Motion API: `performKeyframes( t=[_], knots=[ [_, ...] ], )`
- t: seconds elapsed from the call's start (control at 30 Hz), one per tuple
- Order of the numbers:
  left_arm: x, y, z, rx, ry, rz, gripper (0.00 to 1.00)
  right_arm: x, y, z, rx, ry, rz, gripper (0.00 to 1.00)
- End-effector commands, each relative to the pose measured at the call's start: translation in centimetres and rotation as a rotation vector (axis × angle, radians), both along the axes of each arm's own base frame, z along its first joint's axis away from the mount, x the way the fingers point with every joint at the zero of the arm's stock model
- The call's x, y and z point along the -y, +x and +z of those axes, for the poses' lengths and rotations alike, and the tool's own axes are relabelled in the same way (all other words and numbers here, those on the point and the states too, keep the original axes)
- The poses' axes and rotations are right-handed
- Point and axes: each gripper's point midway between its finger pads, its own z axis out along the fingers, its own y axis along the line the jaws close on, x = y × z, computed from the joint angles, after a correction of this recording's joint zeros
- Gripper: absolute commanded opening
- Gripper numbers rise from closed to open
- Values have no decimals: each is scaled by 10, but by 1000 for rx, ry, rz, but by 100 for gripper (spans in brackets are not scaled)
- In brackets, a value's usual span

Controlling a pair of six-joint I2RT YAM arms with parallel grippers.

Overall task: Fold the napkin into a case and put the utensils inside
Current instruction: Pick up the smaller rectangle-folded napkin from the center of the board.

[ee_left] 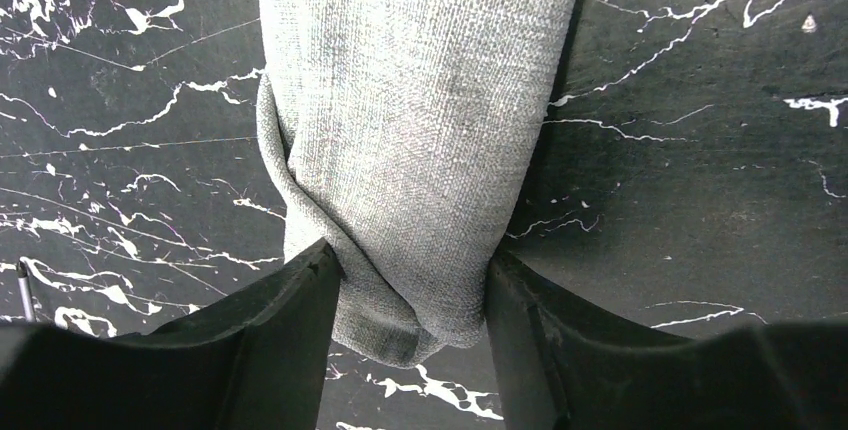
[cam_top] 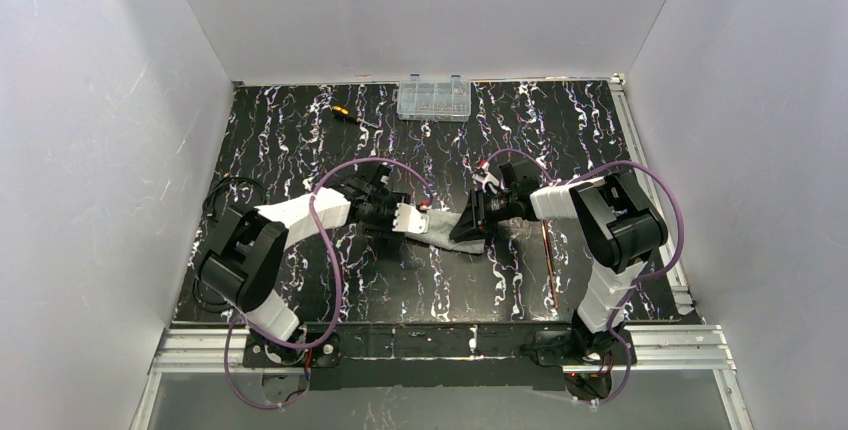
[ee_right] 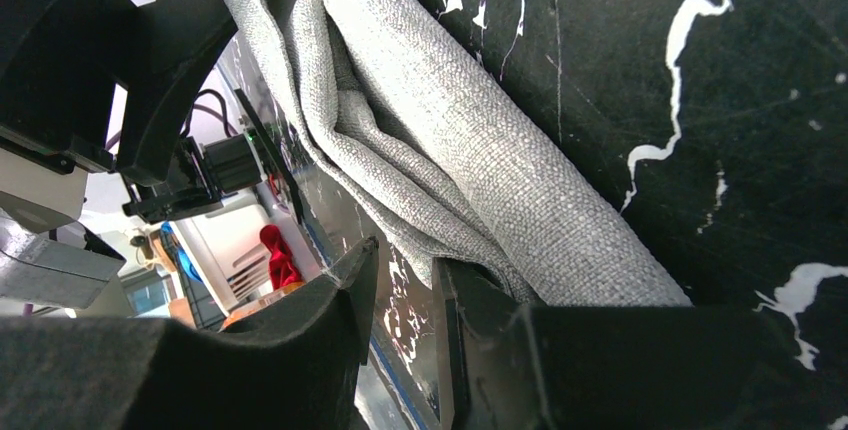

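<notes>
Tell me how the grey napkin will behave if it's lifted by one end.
Likely floppy: the napkin bunches and creases where the left fingers pinch it, so the free end should sag. Its woven, matte surface probably grips well. The loose folds seen by the right wrist may fall open.

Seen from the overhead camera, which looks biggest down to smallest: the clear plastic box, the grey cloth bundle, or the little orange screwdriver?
1. The clear plastic box and the grey cloth bundle look about alike. The arms cover part of the cloth, so I won't rank these two.
2. The orange screwdriver is clearly the smallest.
</notes>
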Motion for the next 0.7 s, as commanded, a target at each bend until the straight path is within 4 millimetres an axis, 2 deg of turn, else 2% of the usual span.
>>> performKeyframes(
  t=[0.0, 0.23, 0.27, 0.37, 0.4, 0.43, 0.67],
  knots=[
    [-24, -29, -25, -141, 110, 15, 50, 7, 1, -13, -8, -48, -19, 37],
    [-21, -48, -22, -310, 123, -27, 53, 7, 4, -5, 6, -36, -21, 38],
    [-23, -53, -23, -334, 139, -44, 49, 7, 5, -4, 10, -34, -21, 38],
    [-27, -61, -24, -403, 172, -42, 20, 7, 8, 0, 17, -26, -16, 40],
    [-27, -60, -22, -418, 176, -26, 5, 7, 9, 2, 23, -20, -12, 41],
    [-25, -57, -20, -427, 177, -5, 0, 6, 9, 4, 28, -18, -6, 42],
    [-17, -55, -7, -509, 174, 43, 0, 8, 9, 14, 63, -21, 18, 45]
  ],
)
